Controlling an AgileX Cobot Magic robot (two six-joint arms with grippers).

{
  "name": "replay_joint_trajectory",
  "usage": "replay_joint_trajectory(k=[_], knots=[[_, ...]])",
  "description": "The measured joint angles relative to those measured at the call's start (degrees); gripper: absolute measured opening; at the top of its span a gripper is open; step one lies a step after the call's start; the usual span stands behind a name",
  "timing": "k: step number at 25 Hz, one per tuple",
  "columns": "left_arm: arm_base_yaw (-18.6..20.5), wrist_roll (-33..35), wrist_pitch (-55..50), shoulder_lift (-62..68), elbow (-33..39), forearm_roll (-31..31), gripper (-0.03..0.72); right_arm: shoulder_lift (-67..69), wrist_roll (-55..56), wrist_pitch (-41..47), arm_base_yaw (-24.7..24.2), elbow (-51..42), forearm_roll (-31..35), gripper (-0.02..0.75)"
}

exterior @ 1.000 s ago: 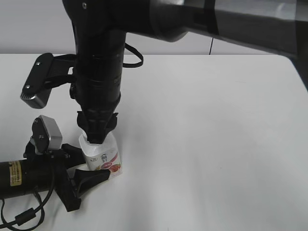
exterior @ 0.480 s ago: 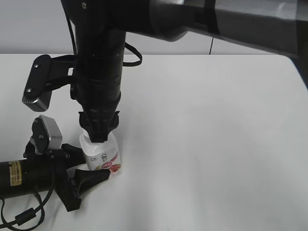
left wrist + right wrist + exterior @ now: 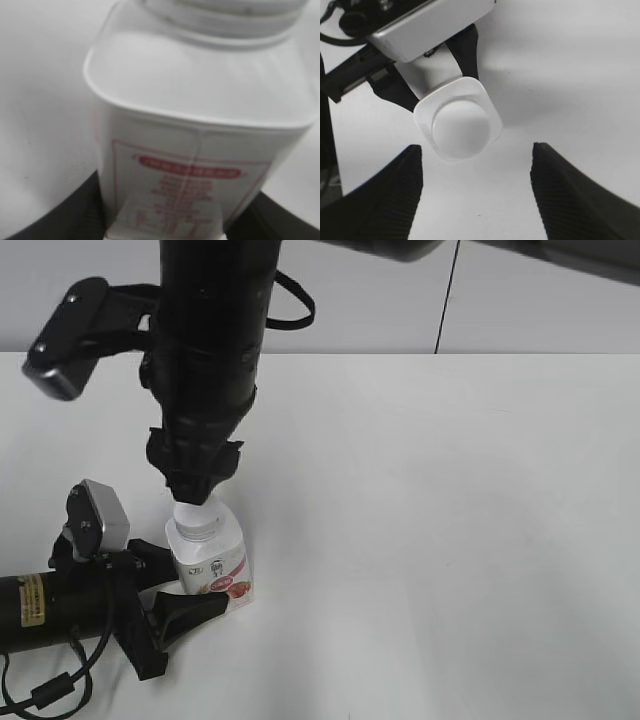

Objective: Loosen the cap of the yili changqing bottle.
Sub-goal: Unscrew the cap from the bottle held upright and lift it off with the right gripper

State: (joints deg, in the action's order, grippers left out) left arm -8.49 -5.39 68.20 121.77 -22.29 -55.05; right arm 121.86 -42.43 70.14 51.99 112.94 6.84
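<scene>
The yili changqing bottle [image 3: 212, 562] stands upright on the white table, its pink-red label facing front. Its white cap [image 3: 195, 517] sits on the neck. My left gripper [image 3: 176, 586] lies low on the table and is shut on the bottle's lower body. In the left wrist view the bottle [image 3: 200, 125] fills the frame between the jaws [image 3: 167, 222]. My right gripper [image 3: 194, 492] hangs straight above the cap, open, just clear of it. The right wrist view looks down on the cap [image 3: 461, 126] from above, with the open jaws [image 3: 476, 147] wide apart.
The white table [image 3: 450, 520] stretches to the right and behind the bottle. The right arm's wrist camera housing [image 3: 62, 340] juts out to the upper left. The left arm's cable [image 3: 50, 690] lies at the front left edge.
My right gripper has let go of the cap and risen straight up, so the cap now shows. The bottle and the left gripper have not moved.
</scene>
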Motion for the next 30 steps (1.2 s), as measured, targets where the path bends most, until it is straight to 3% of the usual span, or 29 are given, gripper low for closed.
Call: replay_joint_trajectory(k=[3, 8, 10, 30], knots=[[0.00, 0.00, 0.00, 0.00, 0.00, 0.00, 0.405, -0.53, 14.16, 0.00, 0.00, 0.02, 0.30, 0.535], [0.00, 0.00, 0.00, 0.00, 0.00, -0.05, 0.405, -0.53, 47.37, 0.00, 0.00, 0.02, 0.30, 0.534], [0.00, 0.00, 0.00, 0.00, 0.00, -0.11, 0.405, -0.53, 54.48, 0.00, 0.00, 0.02, 0.30, 0.531], [0.00, 0.00, 0.03, 0.00, 0.00, -0.16, 0.405, 2.48, 58.90, 0.00, 0.00, 0.02, 2.04, 0.524]])
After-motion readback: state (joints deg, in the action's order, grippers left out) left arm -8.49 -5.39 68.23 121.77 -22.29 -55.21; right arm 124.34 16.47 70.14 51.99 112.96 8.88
